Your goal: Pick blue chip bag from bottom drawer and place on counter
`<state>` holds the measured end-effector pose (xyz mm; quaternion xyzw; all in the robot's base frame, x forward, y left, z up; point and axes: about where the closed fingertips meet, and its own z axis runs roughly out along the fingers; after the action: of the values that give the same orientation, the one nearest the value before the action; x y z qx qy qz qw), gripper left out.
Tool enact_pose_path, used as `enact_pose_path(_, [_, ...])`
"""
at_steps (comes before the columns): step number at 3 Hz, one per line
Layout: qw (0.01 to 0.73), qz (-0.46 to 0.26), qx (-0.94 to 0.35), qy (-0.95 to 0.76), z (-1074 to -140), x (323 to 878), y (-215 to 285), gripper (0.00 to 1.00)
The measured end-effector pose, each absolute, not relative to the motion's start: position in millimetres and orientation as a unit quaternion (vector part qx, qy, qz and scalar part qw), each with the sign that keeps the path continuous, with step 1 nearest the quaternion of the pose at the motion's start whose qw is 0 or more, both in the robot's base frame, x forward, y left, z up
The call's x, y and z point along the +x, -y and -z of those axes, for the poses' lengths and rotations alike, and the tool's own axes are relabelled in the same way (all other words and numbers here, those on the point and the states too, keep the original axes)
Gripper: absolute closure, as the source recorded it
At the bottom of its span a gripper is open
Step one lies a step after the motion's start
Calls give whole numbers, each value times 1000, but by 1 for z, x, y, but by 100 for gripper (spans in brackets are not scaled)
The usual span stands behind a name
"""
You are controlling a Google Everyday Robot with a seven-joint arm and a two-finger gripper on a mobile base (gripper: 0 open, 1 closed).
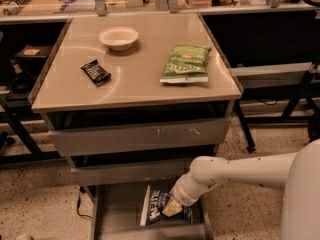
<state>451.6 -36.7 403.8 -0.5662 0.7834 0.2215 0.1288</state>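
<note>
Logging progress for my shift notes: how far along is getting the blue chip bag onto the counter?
Done: the bottom drawer stands open. In hand: the gripper is down in it, at the blue chip bag, which it holds and is lifting from the drawer. Left: lifting the bag out and setting it on the counter.
</note>
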Motion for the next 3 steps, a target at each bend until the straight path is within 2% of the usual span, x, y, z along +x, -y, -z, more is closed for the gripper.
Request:
enact_pose_path(1, [132, -223, -545, -798, -444, 447, 53, 100])
enact_pose_path(3, [160, -157, -525, -821, -578, 438, 84, 100])
